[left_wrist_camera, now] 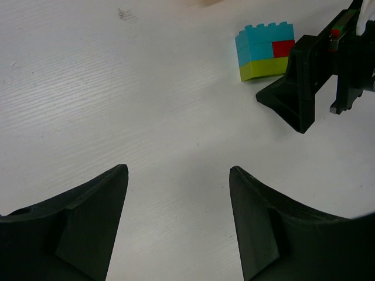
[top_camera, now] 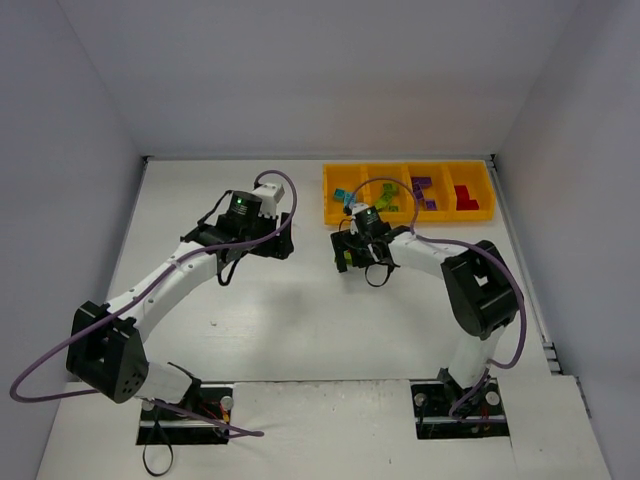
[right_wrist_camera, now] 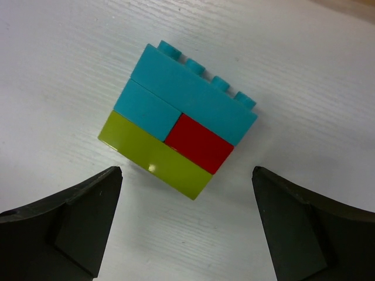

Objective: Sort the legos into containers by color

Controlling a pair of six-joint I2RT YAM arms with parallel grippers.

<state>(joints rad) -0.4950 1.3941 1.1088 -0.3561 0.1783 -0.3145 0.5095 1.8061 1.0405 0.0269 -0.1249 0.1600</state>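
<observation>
While the right gripper is hovering, spread and empty, over the brick cluster, it should be squaring to that cluster's flat sides; the left gripper is idling unclenched near it.

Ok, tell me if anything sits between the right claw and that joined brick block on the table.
Nothing visible does. The open right claw points straight at the teal, red and lime block, which lies alone with only bare table around it.

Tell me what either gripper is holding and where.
Nothing. The right gripper hovers open by the lego cluster without touching it; the left gripper is open and empty.
</observation>
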